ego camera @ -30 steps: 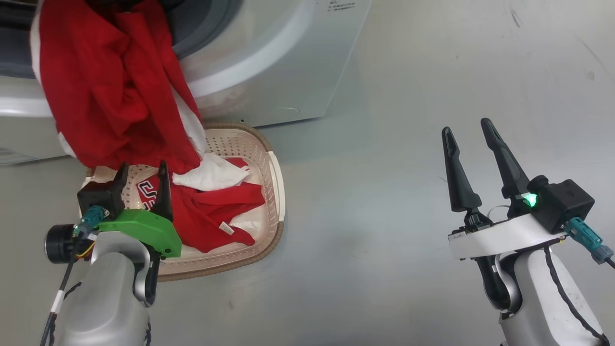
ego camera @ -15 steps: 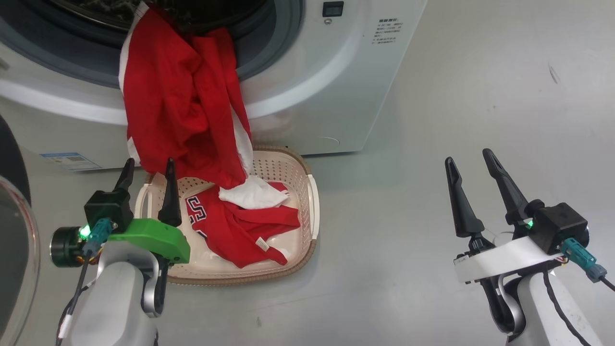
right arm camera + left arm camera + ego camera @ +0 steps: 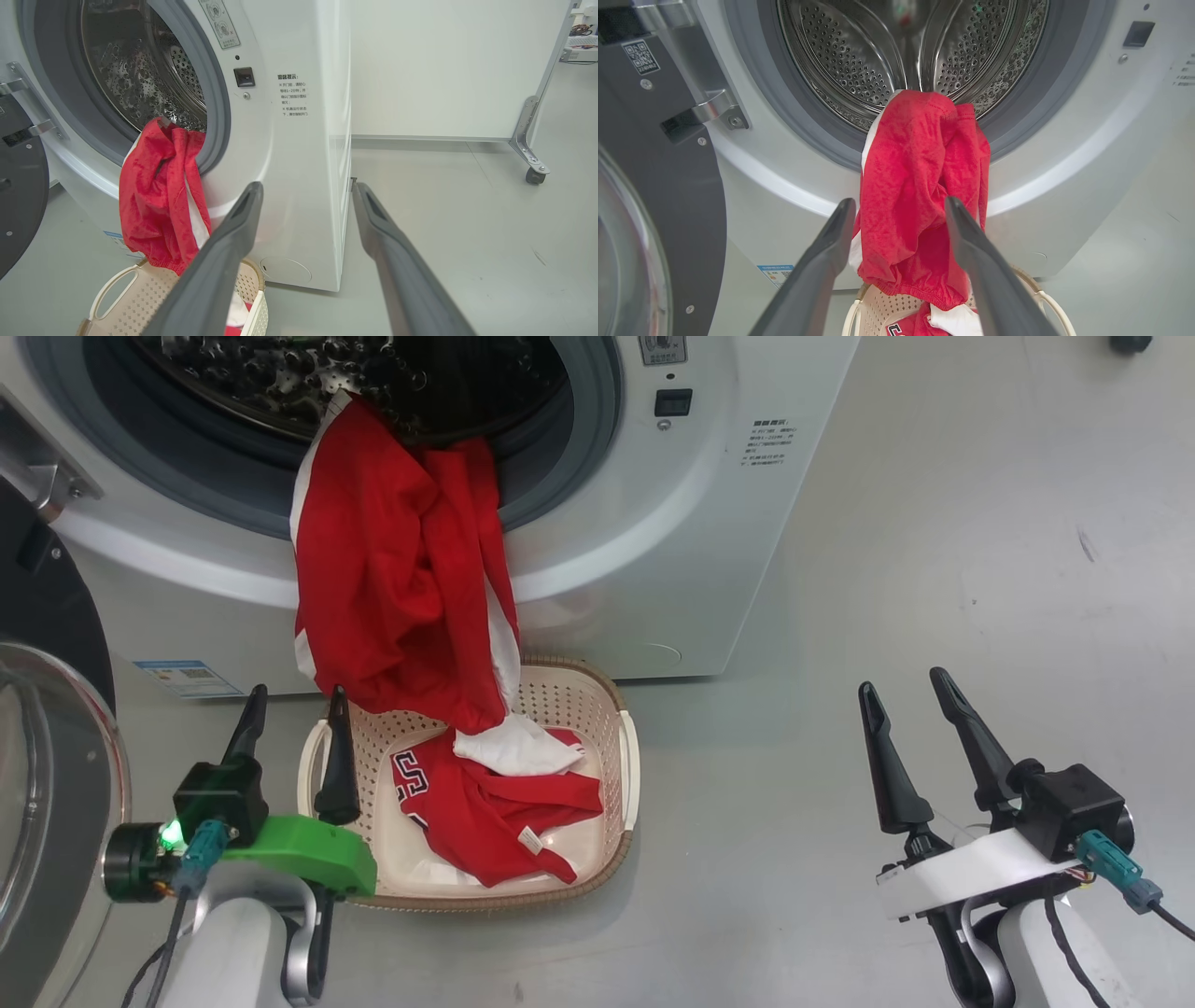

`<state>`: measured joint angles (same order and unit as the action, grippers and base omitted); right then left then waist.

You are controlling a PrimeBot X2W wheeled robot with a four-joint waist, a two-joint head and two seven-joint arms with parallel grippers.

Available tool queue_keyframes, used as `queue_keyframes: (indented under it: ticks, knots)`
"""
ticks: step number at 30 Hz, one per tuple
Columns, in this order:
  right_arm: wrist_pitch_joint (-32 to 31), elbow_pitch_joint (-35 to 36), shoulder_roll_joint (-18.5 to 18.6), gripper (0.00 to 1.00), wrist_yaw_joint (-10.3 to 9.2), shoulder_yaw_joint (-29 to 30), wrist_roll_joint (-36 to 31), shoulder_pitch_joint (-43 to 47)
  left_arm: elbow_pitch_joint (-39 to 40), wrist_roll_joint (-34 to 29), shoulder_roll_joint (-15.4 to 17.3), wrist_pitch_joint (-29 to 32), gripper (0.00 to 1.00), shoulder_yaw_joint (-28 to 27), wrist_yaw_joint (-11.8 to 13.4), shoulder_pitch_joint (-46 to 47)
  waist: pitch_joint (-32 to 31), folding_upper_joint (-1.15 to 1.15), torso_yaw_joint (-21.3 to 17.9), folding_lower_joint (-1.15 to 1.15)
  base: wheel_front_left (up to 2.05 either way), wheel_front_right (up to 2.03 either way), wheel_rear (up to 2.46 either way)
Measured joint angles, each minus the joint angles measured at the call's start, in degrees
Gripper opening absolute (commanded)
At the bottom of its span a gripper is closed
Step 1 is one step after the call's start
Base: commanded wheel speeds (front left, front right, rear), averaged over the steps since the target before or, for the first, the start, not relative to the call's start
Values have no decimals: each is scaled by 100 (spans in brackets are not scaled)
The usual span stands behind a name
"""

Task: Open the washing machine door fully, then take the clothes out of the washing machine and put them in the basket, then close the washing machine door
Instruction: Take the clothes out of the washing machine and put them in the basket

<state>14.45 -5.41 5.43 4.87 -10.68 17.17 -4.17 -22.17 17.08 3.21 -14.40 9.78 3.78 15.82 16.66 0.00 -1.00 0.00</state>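
Grey, smooth floor spread out before the washing machine, a white front-loader whose round mouth stood open, showing the perforated steel drum. The washing machine door was swung wide on the robot's left, its black rim and bulging glass window at the head view's left edge. Part of the clothes, a red piece with white stripes, hung out of the mouth over the grey rubber ring and down the front panel, its lower end reaching into the basket. More red and white fabric lay crumpled inside the basket, which sat on the floor close against the machine's base. The left gripper hovered at the basket's left end, near the hanging cloth, its two dark fingers spread apart and holding nothing; in the left wrist view the red cloth showed between them, further off. The right gripper hung well apart to the right over bare floor, its fingers likewise spread and empty. A white wall panel stood beyond the machine in the right wrist view.
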Motion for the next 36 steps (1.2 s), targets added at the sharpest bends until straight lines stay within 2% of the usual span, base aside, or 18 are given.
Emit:
queue_keyframes:
  ticks: [16,25,36]
  knots:
    - [0,56,-13,100,-7,-29,0,123,557,-64,10,18,100,91,55,-498,-108,0,-68,0,0,0,0]
    - [0,249,-15,100,-5,-79,0,121,779,-62,41,263,100,133,79,-530,86,0,-118,0,0,0,0]
    - [0,481,-63,100,2,-230,13,12,555,118,137,916,100,271,-214,-55,537,0,-266,0,0,0,0]
